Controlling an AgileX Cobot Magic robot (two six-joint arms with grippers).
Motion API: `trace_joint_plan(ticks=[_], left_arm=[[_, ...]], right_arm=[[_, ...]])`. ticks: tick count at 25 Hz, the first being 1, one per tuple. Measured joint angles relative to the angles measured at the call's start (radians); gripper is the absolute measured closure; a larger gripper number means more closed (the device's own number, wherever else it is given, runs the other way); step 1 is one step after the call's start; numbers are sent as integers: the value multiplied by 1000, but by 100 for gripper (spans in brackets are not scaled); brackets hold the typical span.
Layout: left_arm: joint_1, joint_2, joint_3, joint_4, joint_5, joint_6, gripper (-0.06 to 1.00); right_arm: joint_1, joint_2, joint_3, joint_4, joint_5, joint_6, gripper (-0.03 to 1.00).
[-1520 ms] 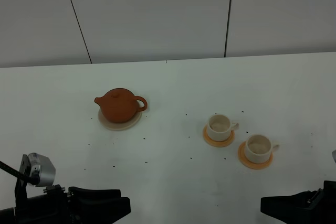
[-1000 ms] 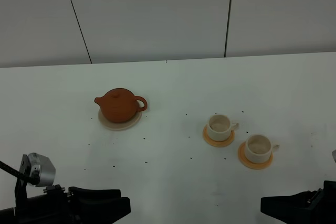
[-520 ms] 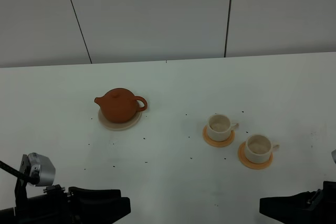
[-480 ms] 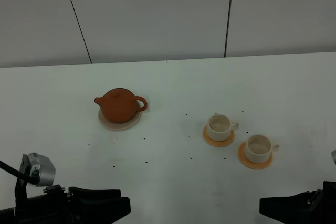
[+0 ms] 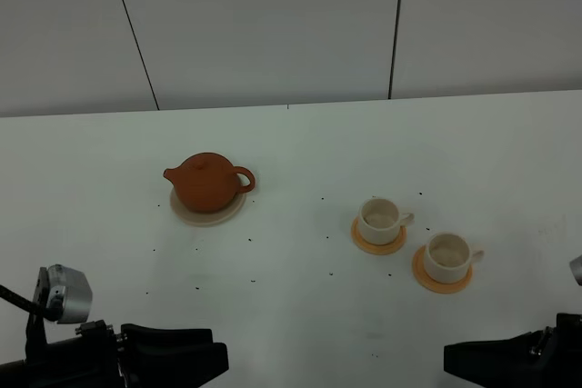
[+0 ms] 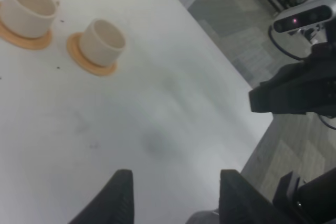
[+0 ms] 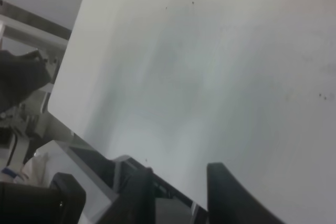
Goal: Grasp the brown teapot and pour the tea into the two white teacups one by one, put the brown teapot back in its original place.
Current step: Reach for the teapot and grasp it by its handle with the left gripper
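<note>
White table (image 5: 300,143) fills most of the high view, and it has tiny dark specks on it. We see the brown teapot (image 5: 207,183) a little left of the middle of the frame. It stands upright on the pale saucer (image 5: 207,216) with its lid on. Its spout points left and its handle points right. One white teacup (image 5: 380,218) sits right of the middle on an orange coaster (image 5: 377,243). The other white teacup (image 5: 447,256) sits just beside it, lower and further right, on a second orange coaster (image 5: 442,280). Both cups stand upright, well apart from the teapot, and look pale inside. We cannot tell if any tea is in the pot. Nothing touches the teapot or the cups. Both arms stay low, in the bottom corners of the frame. In the left wrist view, the left gripper (image 6: 176,198) has its two black fingers spread apart, with only table between them. In the right wrist view, the right gripper (image 7: 176,192) also has its fingers apart and grips nothing.
</note>
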Motion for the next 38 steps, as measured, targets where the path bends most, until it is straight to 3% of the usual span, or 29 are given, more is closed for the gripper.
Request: trace_joint_plan(ticks=[4,7,12,18,22,27,30,38], left_arm=[[0,0,0,0,10,0,50],[0,0,0,0,12,0,50],[0,0,0,0,36,0,50],[0,0,0,0,46,1,50],[0,0,0,0,47,1,50],[0,0,0,0,48,2,50],[0,0,0,0,48,2,50],[0,0,0,0,48,2,50]], right_arm=[[0,0,-85,-44,-2,45,73],[0,0,-168,-167,0,169,73],[0,-32,-309,-521,12,496,73],[0,-209,-367,-917,102,909,73],[0,-390,-367,-1146,159,1120,73],[0,-592,-364,-1402,257,1298,73],[0,-718,-326,-1444,259,1319,73],[0,-1015,-218,-1434,220,1275,73]])
